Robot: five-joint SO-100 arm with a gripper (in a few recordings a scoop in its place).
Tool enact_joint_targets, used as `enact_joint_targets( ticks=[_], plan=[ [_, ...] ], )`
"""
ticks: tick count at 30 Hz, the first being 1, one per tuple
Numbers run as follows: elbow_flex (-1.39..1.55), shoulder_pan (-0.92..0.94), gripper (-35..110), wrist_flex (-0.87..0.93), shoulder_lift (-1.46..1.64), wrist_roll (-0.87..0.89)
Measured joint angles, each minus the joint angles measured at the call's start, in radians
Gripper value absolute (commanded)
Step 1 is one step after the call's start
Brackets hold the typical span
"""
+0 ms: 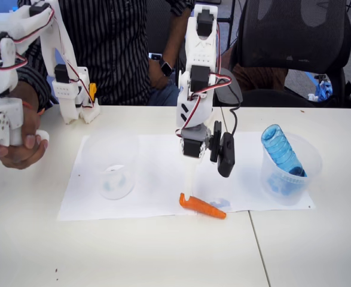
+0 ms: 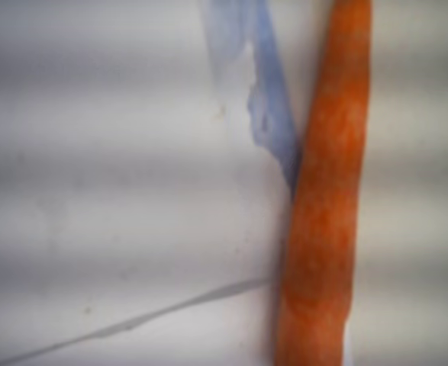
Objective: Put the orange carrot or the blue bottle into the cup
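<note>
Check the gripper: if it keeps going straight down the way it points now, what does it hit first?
Most likely the carrot. In the fixed view the gripper points down with its tip at the carrot's thick left end, on the white paper. The wrist view shows the carrot close below. Whether they already touch is unclear.

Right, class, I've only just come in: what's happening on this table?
A white robot arm has its gripper lowered onto the thick end of the carrot, which lies on the white paper near its front edge. Whether the fingers have closed on it can't be told. The empty cup stands to the left in the fixed view. At right, the blue bottle already leans inside another cup. A person sits behind the table.
</note>
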Motion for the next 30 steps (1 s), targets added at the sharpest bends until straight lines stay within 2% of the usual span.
enact_joint_targets(
  ticks=[30],
  plan=[
    [-0.087,0.002,31,-0.052,-0.198,0.0]
  ],
)
